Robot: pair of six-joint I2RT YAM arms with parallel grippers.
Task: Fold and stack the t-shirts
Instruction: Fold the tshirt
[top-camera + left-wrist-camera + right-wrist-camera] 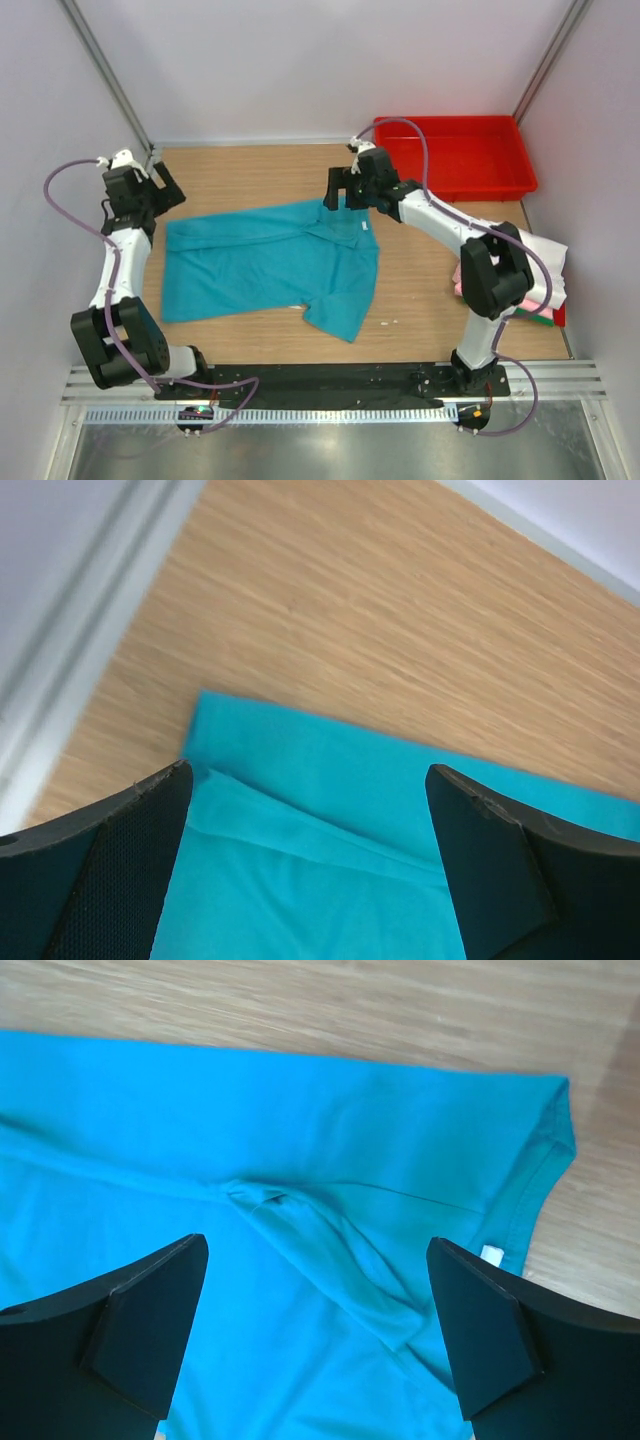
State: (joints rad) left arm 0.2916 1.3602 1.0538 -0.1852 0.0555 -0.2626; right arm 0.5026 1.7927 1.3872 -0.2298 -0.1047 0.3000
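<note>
The teal t-shirt [270, 262] lies spread across the middle of the wooden table [420, 310]. It is partly folded: a layer of cloth is doubled over along its far edge, and a flap juts toward the near edge at its right end. In my left wrist view the shirt's far-left corner [300, 770] sits flat on the wood with the doubled layer on top of it. In my right wrist view a puckered ridge runs through the cloth [300, 1160], and the small white neck label [491, 1253] shows by the collar hem.

My left gripper [158, 192] is over that far-left corner with its jaws spread wide and nothing between them. My right gripper [345, 192] is over the shirt's far-right end near the collar, also spread wide and holding nothing. Neither fingertip touches the cloth.

Further out, folded shirts [553, 270] in white, pink and green are stacked at the table's right edge, partly hidden behind my right arm. The red tray [455, 150] sits in the far right corner, close to the teal shirt.
</note>
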